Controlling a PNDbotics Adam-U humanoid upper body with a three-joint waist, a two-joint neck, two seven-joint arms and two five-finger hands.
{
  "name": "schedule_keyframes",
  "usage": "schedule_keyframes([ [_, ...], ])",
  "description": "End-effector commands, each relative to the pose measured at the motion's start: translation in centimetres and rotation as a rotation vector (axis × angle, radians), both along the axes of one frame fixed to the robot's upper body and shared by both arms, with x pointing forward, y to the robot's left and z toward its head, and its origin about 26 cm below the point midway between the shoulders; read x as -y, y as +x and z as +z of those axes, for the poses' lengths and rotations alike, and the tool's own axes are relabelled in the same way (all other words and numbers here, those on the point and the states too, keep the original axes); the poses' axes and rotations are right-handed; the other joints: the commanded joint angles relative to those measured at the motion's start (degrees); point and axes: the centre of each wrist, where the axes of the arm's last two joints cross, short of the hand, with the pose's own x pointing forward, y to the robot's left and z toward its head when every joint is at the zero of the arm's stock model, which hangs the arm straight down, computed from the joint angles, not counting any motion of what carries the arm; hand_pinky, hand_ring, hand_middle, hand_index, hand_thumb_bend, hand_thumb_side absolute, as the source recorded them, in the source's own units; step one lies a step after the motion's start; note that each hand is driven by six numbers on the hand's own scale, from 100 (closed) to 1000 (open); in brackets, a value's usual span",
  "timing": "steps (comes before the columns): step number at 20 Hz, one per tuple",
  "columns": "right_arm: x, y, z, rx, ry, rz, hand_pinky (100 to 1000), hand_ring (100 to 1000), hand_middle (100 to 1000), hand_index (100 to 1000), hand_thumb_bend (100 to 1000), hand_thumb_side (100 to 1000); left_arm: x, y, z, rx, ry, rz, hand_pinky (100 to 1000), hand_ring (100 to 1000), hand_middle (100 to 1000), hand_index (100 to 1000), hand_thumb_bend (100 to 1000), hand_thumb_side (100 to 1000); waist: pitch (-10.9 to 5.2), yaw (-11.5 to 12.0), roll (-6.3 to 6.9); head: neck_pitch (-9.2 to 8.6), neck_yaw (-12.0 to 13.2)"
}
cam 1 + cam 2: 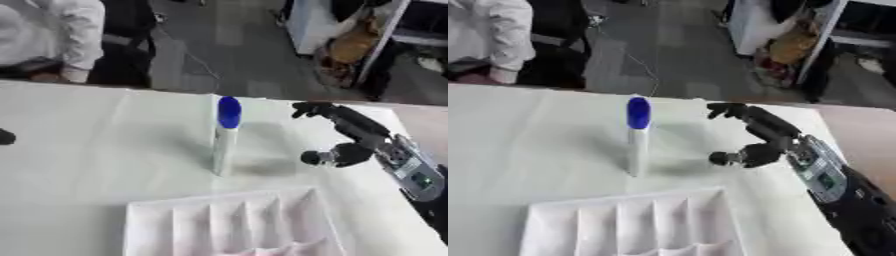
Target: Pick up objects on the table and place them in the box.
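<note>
Left eye view had your right hand point(346, 137) hovering just right of the marker point(225, 136), fingers point(308, 108) spread and relaxed, thumb out, grasping nothing and not touching it. The marker, white with a blue cap, stood upright on the white counter point(79, 150), a bit behind the white divided box point(229, 224) at the near edge. Your left hand only showed as a dark bit point(5, 136) at the left edge, so you couldn't tell its fingers.
</note>
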Motion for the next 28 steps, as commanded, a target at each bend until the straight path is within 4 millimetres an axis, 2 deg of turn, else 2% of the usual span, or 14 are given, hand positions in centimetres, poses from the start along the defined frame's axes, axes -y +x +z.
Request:
schedule_keyframes([
  [1,0.5,-0.7,1.8,0.032,-0.019,-0.003,869,961,800,985,696,792,0.4,-0.4,0.8,0.034,-0.002,-0.026,569,548,700,862,593,992,-1.58,0.3,0.09,0.25,-0.6],
  [10,0.4,-0.6,1.7,0.025,-0.017,0.001,868,961,799,985,692,794,1.0,-0.4,1.6,0.058,-0.022,-0.056,577,558,704,862,593,991,-1.42,1.4,-0.27,0.03,-0.4],
  [19,0.4,-0.7,1.8,0.028,-0.022,0.002,868,960,800,982,691,796,1.5,-0.4,2.2,0.076,-0.045,-0.080,585,569,708,862,591,990,-0.94,1.4,-0.66,0.34,-0.6],
  [28,0.5,-0.7,1.9,0.026,-0.014,-0.033,859,952,792,977,753,789,2.2,-0.4,2.9,0.096,-0.071,-0.113,594,582,713,862,590,989,-0.61,1.9,-1.34,0.76,-0.4],
])
